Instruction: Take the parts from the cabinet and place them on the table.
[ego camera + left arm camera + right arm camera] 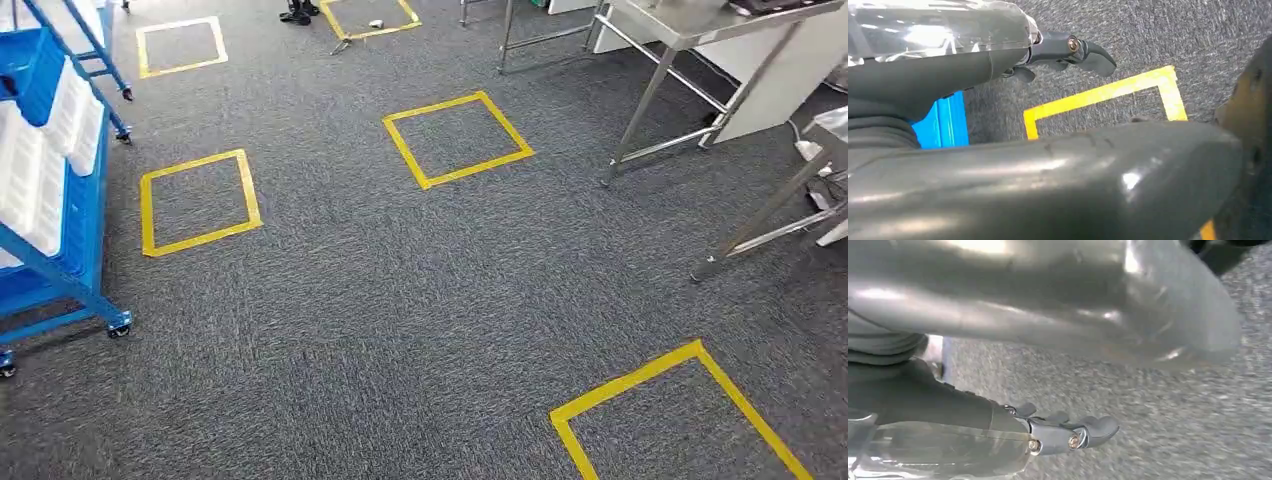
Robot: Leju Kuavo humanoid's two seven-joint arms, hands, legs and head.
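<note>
A blue cabinet (50, 200) stands at the left edge, a steel table (700, 30) upper right. Both hands (left hand (1068, 50), right hand (1068, 432)) hang over the carpet (400, 300), fingers apart, holding nothing.

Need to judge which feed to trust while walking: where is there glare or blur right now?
Head view: sharp and evenly lit across the grey carpet and yellow tape squares. Left wrist view: bright glare on the left hand cover, near thumb blurred. Right wrist view: carpet smeared, glare on the right hand, dark fingers sharp.
</note>
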